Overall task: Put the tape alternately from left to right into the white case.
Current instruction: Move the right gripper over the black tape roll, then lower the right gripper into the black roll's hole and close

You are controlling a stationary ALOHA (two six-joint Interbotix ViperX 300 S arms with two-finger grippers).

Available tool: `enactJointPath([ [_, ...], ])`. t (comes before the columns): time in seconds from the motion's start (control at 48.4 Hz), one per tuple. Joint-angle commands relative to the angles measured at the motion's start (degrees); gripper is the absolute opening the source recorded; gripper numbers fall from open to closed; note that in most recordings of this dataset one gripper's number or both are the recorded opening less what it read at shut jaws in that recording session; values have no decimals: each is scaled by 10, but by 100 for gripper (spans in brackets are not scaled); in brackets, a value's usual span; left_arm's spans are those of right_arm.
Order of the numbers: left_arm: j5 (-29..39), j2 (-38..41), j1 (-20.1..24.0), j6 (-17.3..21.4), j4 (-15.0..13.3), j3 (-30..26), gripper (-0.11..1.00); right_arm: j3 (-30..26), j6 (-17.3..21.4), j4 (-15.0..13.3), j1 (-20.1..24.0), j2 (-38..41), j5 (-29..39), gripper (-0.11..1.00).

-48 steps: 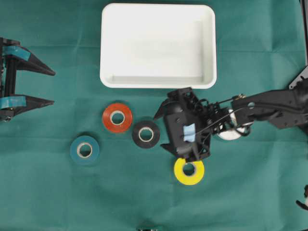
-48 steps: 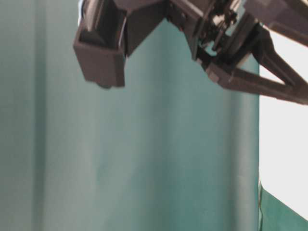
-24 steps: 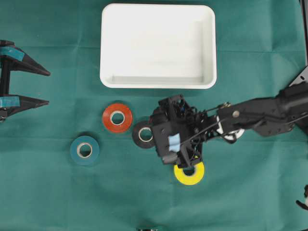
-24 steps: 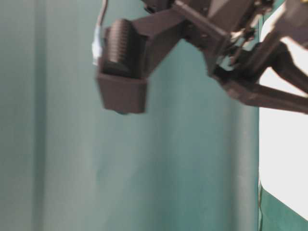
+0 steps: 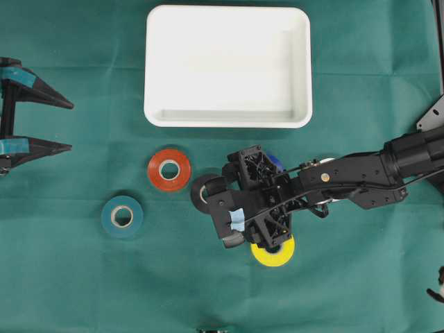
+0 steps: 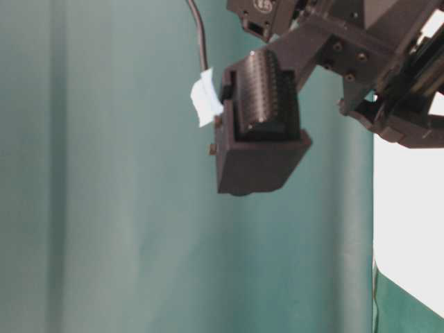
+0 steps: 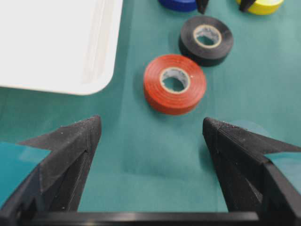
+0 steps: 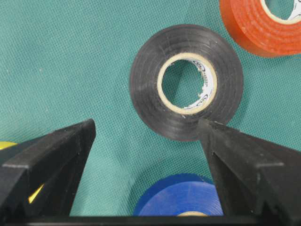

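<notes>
Right gripper (image 8: pixel 148 155) spread wide above black roll (image 8: pixel 186 81), lying flat beside red roll (image 8: pixel 261 26); light, rigid ring, pinch across outer rim; left gripper (image 7: pixel 150 141) open, idle

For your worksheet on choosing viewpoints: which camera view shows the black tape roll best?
The right wrist view: the black tape roll lies whole and close, just ahead of the open right gripper. The left wrist view shows it whole but smaller. In the overhead view only its edge shows beside the gripper.
</notes>
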Motion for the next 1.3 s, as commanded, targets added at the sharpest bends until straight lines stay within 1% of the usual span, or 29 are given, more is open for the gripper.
enactJointPath([
  [0.0, -7, 4, -1, -1, 0, -11, 91, -11, -1, -1, 1, -10, -11, 81],
  [0.31, -7, 4, -1, -1, 0, -11, 91, -18, -3, -2, 1, 3, -31, 81],
  [0.786, -6, 4, -1, -1, 0, -7, 91, -33, -1, -2, 1, 54, -50, 81],
  [1.013, -7, 4, -2, -1, 0, -5, 91, -41, -1, -3, 1, 70, -50, 81],
  [1.22, -7, 4, -1, -2, 0, -3, 91, -41, -1, -3, 1, 70, -50, 80],
  [1.282, -7, 4, -1, -2, 0, -3, 91, -43, -1, -5, 0, 69, -47, 78],
])
